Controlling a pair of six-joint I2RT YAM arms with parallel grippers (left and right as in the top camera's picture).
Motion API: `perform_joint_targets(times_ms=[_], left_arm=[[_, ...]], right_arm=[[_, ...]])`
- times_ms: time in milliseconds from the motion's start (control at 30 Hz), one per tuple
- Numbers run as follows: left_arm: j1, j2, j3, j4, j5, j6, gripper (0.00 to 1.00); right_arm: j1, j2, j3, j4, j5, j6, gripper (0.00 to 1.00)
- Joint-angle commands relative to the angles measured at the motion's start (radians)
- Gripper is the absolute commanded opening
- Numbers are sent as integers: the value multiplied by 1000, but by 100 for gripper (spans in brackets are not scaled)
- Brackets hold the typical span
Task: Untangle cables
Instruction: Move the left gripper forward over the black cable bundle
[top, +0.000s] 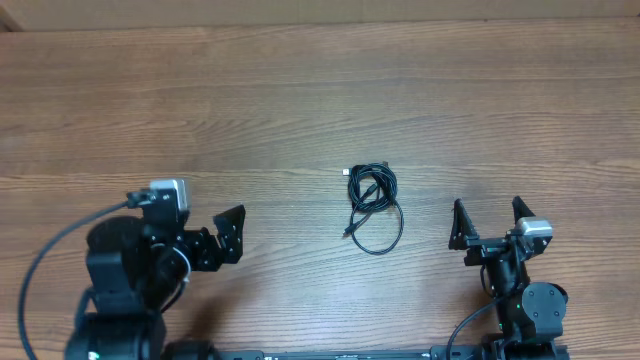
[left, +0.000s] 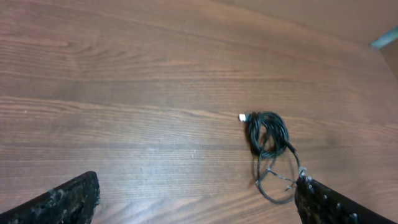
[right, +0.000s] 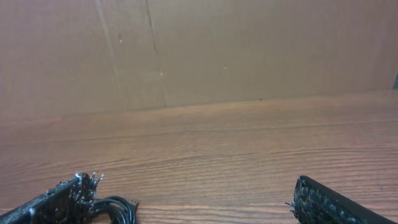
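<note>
Cables lie bundled (one silver plug showing) between left gripper and right gripper, both gaping, empty.

Right wrist view: cables cut off at bottom edge, partly behind a jaw. Left wrist view: lower loop's edge hidden by a jaw. Overhead: cord count too small to resolve.
</note>
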Motion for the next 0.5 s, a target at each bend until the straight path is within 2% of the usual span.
perform_joint_targets(times_ms=[0,100,233,467], left_arm=[[4,68,128,-62,60,36,100],[4,83,132,-87,188,36,99],[4,105,128,-105,274,30,100],[3,154,128,-85,280,-137,100]], right_arm=[[-2,-11,-11,2,8,-1,100],[-2,-11,-11,2,8,-1,100],[-2,-11,-11,2,8,-1,100],[-2,-11,-11,2,8,-1,100]])
